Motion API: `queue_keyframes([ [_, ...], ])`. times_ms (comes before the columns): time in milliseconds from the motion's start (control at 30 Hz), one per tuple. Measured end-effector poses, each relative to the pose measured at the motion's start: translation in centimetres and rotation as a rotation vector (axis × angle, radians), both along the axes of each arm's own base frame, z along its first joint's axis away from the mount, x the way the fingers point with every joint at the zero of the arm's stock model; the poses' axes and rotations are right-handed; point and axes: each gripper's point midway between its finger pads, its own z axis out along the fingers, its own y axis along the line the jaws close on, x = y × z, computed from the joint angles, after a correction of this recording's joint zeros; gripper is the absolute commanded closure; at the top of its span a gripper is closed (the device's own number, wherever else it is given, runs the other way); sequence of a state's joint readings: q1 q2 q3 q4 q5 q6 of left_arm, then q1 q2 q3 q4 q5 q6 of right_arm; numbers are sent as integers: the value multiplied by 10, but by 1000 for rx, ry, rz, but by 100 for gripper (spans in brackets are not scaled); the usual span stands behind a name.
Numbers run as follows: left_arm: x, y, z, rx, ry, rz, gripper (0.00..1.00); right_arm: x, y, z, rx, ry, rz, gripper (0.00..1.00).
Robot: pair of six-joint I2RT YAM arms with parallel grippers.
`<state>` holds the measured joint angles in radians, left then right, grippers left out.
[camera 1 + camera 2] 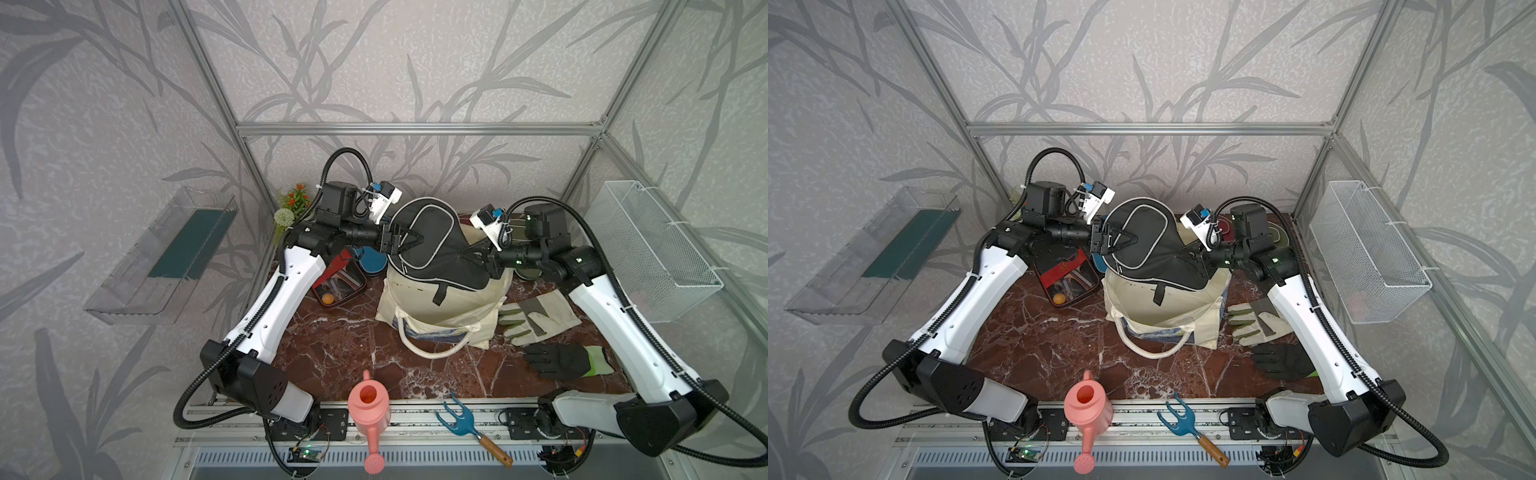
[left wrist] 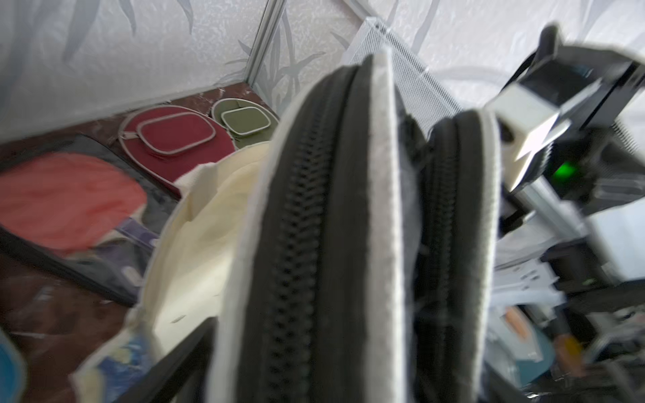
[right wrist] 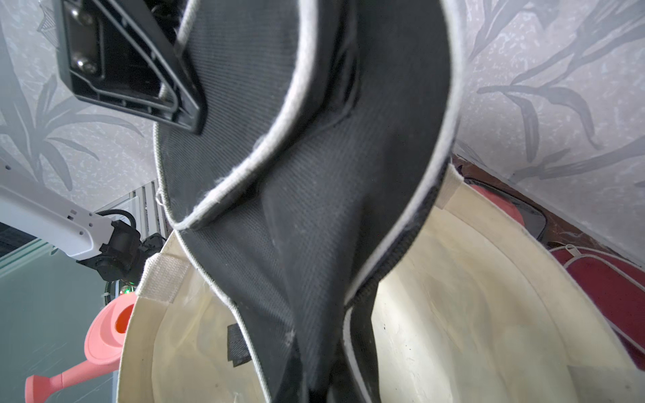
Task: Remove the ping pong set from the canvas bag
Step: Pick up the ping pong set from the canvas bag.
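Black cover (image 1: pixel 432 241) is up over the mouth of the bag (image 1: pixel 449 311), slung between the two arms, round head toward the left. Right gripper (image 1: pixel 478 259) is clamped tight on the cover's narrow neck end. Left gripper (image 1: pixel 405 241) straddles the rim of the head with its jaws spread wide, one finger (image 3: pixel 139 69) lying over the top face; can't tell if they actually pinch it. In the left wrist view the zip edge fills the frame. The bag stands mid-table (image 1: pixel 332 353), mouth open, handle flopped forward. Left of the bag are the open case (image 1: pixel 338 282) with an orange ball inside and the blue cover (image 1: pixel 372 259). Behind the bag lie the red paddle (image 2: pixel 66 202), maroon cover (image 2: pixel 174 139) and olive cover (image 2: pixel 244 120). Gloves (image 1: pixel 536 316) lie to its right.
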<state>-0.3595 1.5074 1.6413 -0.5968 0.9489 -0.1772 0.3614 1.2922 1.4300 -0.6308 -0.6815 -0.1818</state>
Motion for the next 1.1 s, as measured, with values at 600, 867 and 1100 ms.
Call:
queue_keyframes([
  [600,-24,-6,-22,64,-8,-126,100,11,-39,32,236,31,25,1],
  [867,-29,-9,8,11,-98,-208,100,-19,-5,25,254,84,213,1],
  [1100,-33,-18,33,-51,-146,-329,100,-9,10,-4,239,168,251,31],
])
